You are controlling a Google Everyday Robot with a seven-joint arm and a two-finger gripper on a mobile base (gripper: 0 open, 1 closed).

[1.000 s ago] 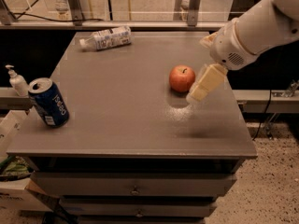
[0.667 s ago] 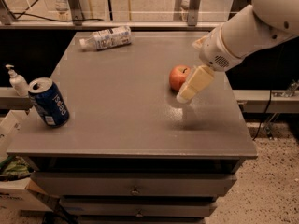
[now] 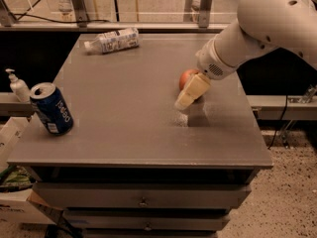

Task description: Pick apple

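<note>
The apple (image 3: 186,77) is a small red-orange fruit on the grey table (image 3: 124,113), right of centre. Most of it is hidden behind my gripper. My gripper (image 3: 190,93) comes in from the upper right on a white arm and hangs low over the table, directly in front of the apple. Its cream-coloured fingers (image 3: 192,90) point down and to the left, overlapping the apple's front side. Whether they touch the apple is not visible.
A blue soda can (image 3: 51,108) stands near the table's left edge. A clear plastic bottle (image 3: 112,40) lies on its side at the back left. A pump bottle (image 3: 19,86) stands off the table at left. Drawers sit under the front edge.
The arm and gripper have moved left and toward the front, now covering most of the apple. The apple, can and bottle have not moved.
</note>
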